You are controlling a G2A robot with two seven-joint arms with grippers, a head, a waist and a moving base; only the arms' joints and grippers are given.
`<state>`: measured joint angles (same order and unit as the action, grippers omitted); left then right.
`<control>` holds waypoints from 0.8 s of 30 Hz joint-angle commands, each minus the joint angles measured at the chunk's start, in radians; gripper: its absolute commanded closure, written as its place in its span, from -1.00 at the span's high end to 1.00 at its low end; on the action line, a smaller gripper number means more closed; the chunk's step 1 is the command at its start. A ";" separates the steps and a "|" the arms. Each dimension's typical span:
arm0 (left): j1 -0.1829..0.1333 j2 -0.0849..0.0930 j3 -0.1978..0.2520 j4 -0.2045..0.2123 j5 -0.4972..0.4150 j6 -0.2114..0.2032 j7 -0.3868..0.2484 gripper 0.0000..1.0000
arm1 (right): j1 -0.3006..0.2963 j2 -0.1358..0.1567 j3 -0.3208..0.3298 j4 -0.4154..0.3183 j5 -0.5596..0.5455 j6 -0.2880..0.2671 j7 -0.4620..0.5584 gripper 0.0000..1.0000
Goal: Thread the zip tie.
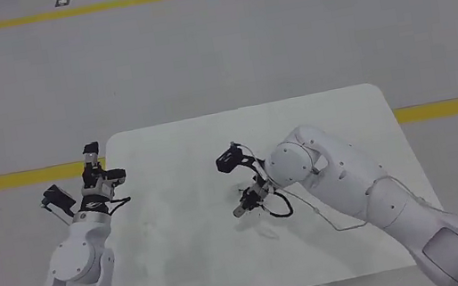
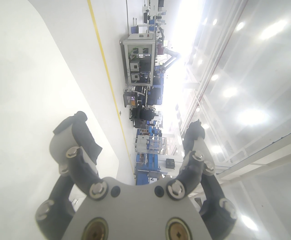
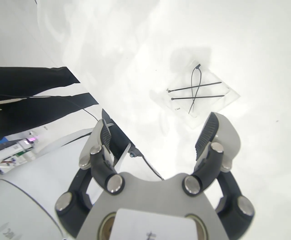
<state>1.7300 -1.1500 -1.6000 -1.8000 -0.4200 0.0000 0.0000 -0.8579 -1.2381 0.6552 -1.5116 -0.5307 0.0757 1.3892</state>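
— Now, the zip ties (image 3: 204, 97): how do they look?
— Three, black and thin. Two lie straight and nearly parallel. The bent tie (image 3: 192, 78) curves into a narrow loop and crosses both, with its square head at the far end.
— Where are they?
— All three are on a clear sheet (image 3: 211, 76) that lies flat on the white table (image 1: 176, 151). The sheet is just ahead of the right gripper (image 3: 158, 119), apart from it. The top view puts that gripper at about the table's centre.
— Right gripper, how far open?
— Spread wide. The ribbed pads (image 3: 204, 131) face each other with nothing between them, and they touch nothing.
— And the left?
— The left gripper (image 2: 138, 120) is at the table's 9 o'clock edge and points toward 12 o'clock. It is also spread wide and empty, off the table surface.
— Any containers?
— The sheet serves as the tray, and its load is the three ties. Whether the bent one lies over or under the straight pair, I cannot tell.
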 commanded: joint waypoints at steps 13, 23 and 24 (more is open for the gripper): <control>0.000 0.000 0.000 0.000 0.000 0.000 0.000 1.00 | 0.023 -0.019 -0.031 0.035 0.021 0.030 -0.021 1.00; 0.000 0.000 0.000 0.000 0.000 0.000 0.000 1.00 | 0.050 -0.059 -0.120 0.089 -0.018 0.083 -0.050 1.00; 0.000 0.000 0.000 0.000 0.000 0.000 0.000 1.00 | 0.050 -0.059 -0.120 0.089 -0.018 0.083 -0.050 1.00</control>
<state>1.7300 -1.1500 -1.6000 -1.8000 -0.4200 0.0000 0.0000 -0.8080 -1.2977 0.5350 -1.4216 -0.5487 0.1583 1.3391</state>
